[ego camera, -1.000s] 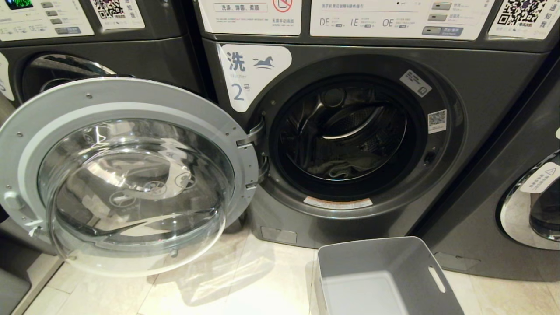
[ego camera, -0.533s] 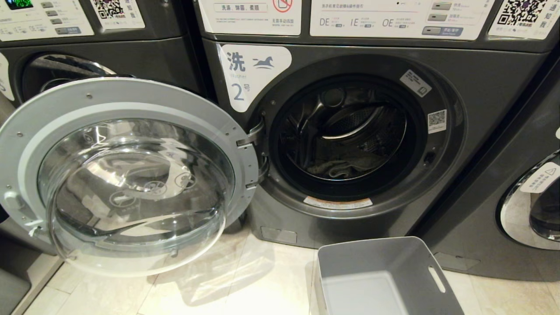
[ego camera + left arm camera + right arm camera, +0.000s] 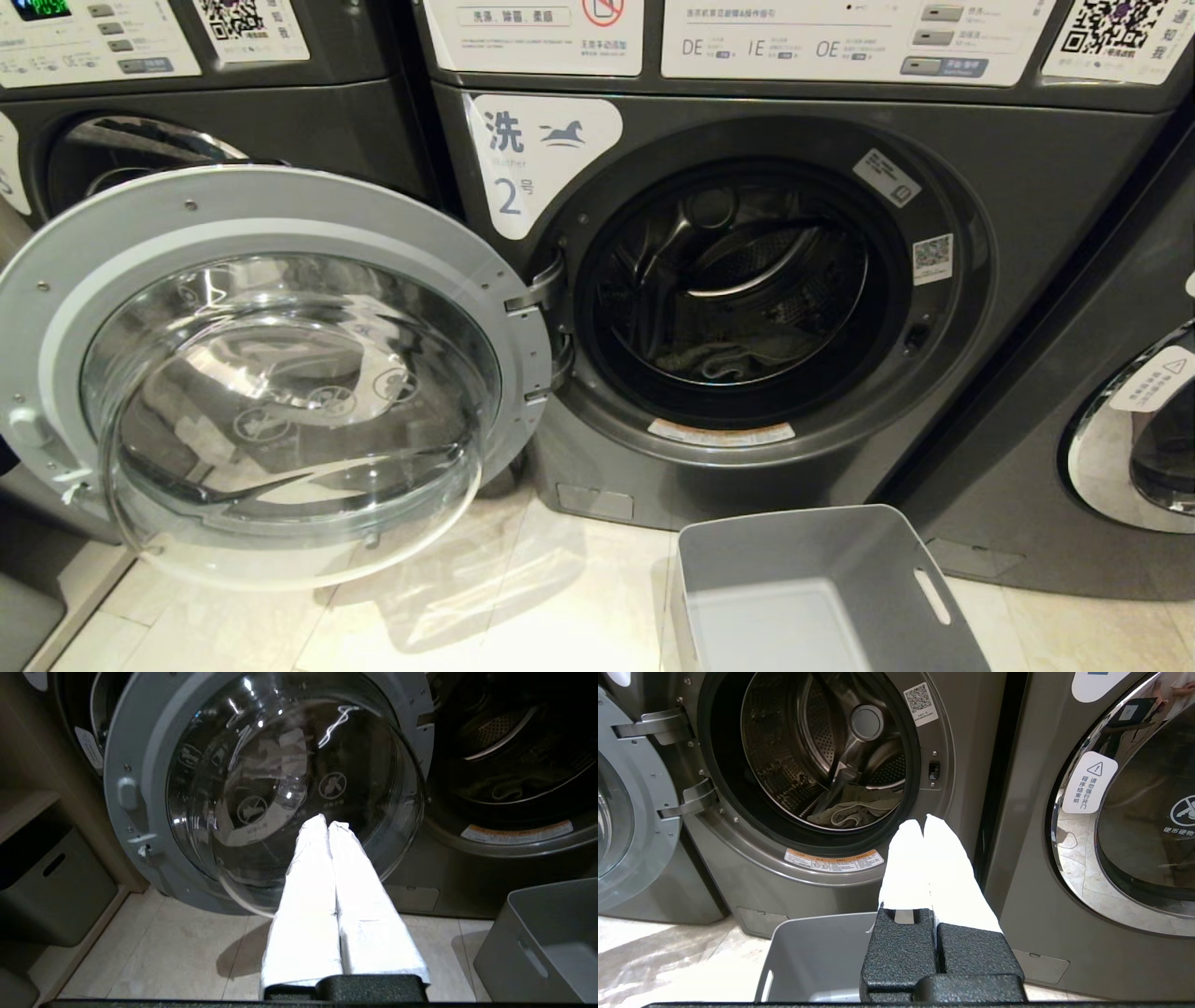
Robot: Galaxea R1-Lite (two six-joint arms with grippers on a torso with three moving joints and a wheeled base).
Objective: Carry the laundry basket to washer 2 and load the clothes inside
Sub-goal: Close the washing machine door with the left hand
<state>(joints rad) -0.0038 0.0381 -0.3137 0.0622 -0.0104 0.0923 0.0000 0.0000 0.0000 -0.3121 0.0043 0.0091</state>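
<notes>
Nothing has moved in the head view since a second ago: washer 2, dark grey with a white label bearing a blue "2" and a horse logo, stands with its round glass door swung wide open to the left. Deep in its drum lie the clothes, a small dim crumpled bundle. On the pale tiled floor in front of the washer, toward the right, sits the laundry basket, a grey plastic tub with a slot handle in its side, holding nothing. Neither arm shows in this view. From the left wrist view, the left gripper has its two white fingers pressed together with nothing between them; its tips point at the bulging glass of the open door, with the drum and the clothes off to one side and the basket's corner near the frame edge. From the right wrist view, the right gripper is likewise closed and empty, hanging just above the empty basket and aimed at the washer's open mouth. Beyond its tips, well apart, the clothes rest on the drum's perforated steel floor: faded grey-green fabric, folded over itself with a thick seam showing.
</notes>
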